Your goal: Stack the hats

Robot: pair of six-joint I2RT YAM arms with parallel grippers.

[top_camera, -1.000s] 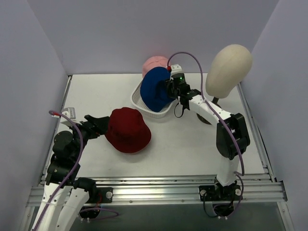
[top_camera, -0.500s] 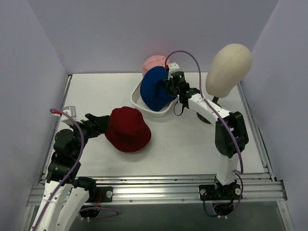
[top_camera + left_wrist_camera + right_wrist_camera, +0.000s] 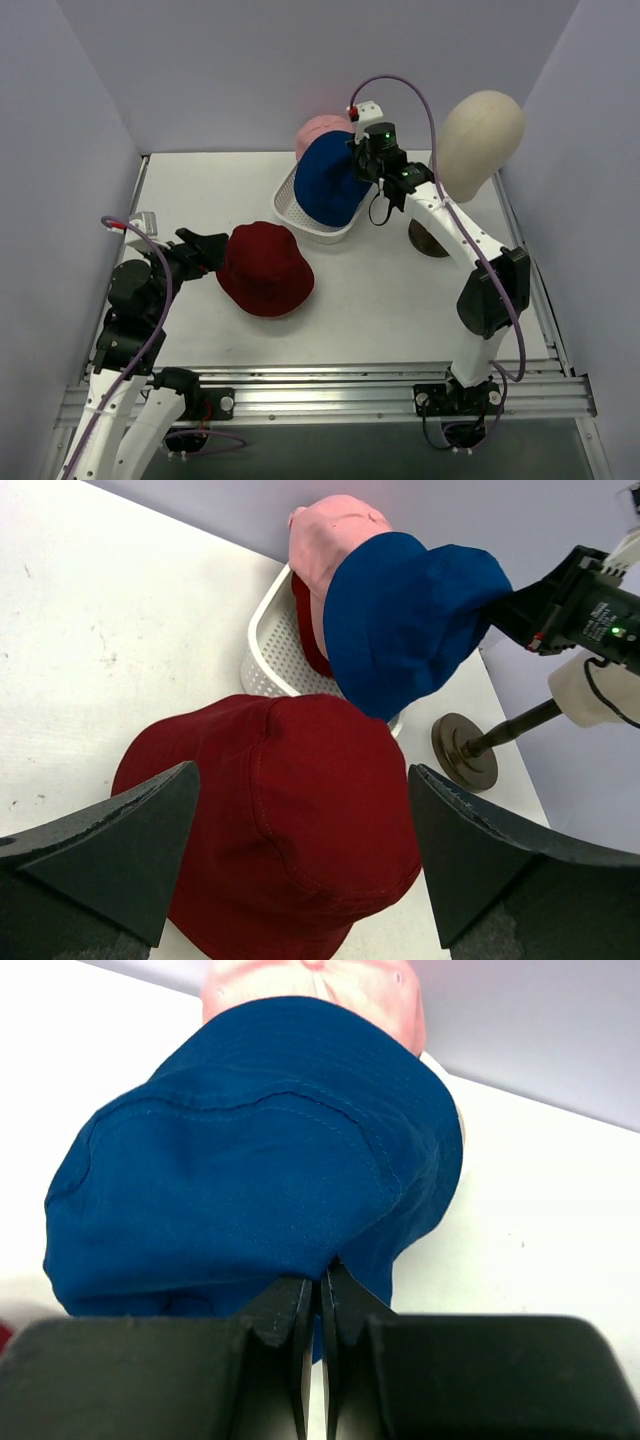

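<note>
- Right gripper (image 3: 322, 1282): jaws clenched on a fold near the edge of the royal-blue bucket hat (image 3: 328, 182), so the soft crown hangs free and can be carried in one piece
- Royal-blue bucket hat: held over the white perforated basket (image 3: 296, 212), its far side leaning against the pale pink hat (image 3: 318, 132); the hold suggests it is being taken from the basket and is not yet laid on another hat
- Pale pink hat: at the far end of the basket, partly hidden behind the blue one
- Dark red hat (image 3: 265, 270): crown up on the table (image 3: 400, 300), apart from the basket; a likely base for the stack
- Left gripper (image 3: 212, 252): released, jaws spread wide at the left edge of the dark red hat, apparently ready to straddle or steady it; whether the pads touch the fabric cannot be told
- Mannequin head (image 3: 480, 130) on its stand (image 3: 428, 240): to the right of the basket, bare, with no part in the stack
</note>
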